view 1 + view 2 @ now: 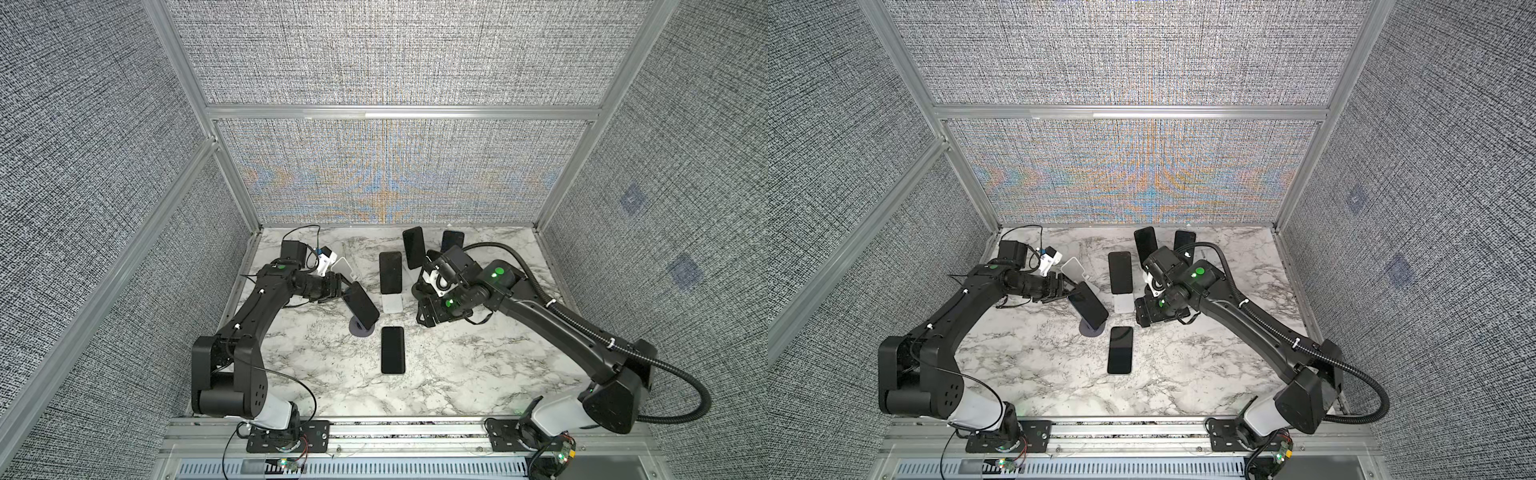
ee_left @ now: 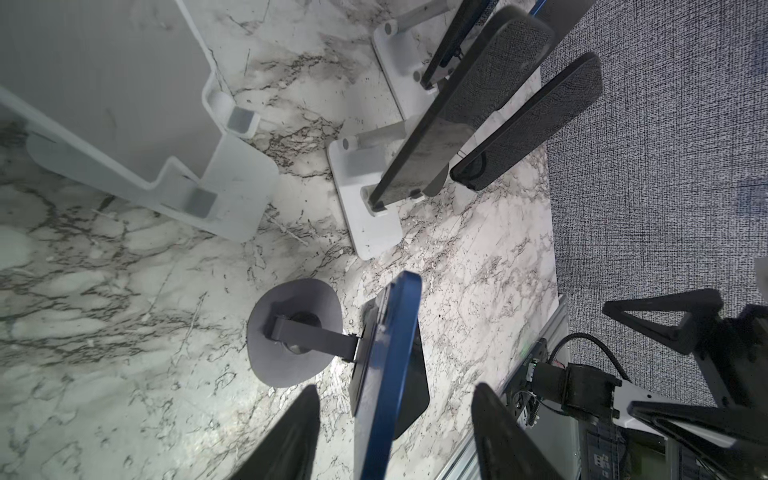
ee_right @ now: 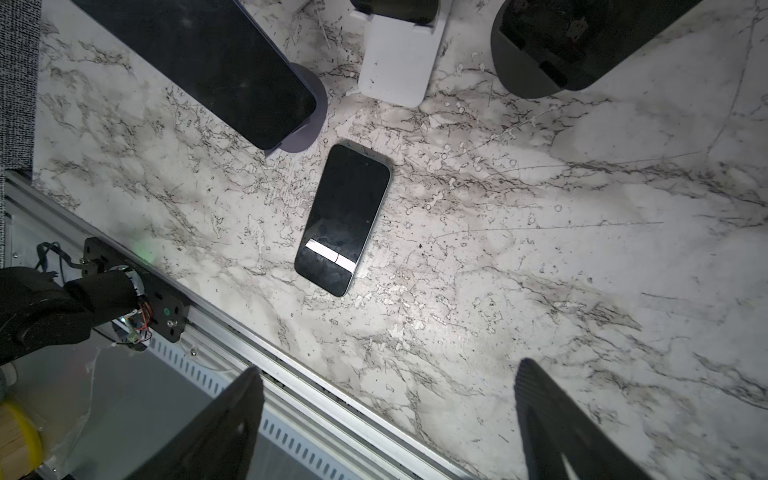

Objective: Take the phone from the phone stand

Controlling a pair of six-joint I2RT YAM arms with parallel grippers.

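Note:
A dark phone with a blue rim (image 1: 360,304) (image 1: 1088,306) (image 2: 386,374) leans tilted on a grey phone stand with a round base (image 1: 360,329) (image 1: 1092,329) (image 2: 291,332), left of the table's middle. My left gripper (image 1: 345,289) (image 1: 1071,291) (image 2: 395,390) straddles the phone's upper end. Its jaws are open, with a gap on each side of the rim. The phone's back still rests against the stand's plate. My right gripper (image 1: 422,321) (image 1: 1142,320) (image 3: 390,370) hangs open high above the table near another phone, which lies flat, with nothing between its fingers.
The flat phone (image 1: 392,350) (image 3: 344,220) lies near the front middle. One phone (image 1: 390,272) stands on a white stand at centre, and two more (image 1: 414,247) (image 1: 452,241) stand at the back. An empty white stand (image 1: 345,268) (image 2: 124,104) sits behind my left gripper.

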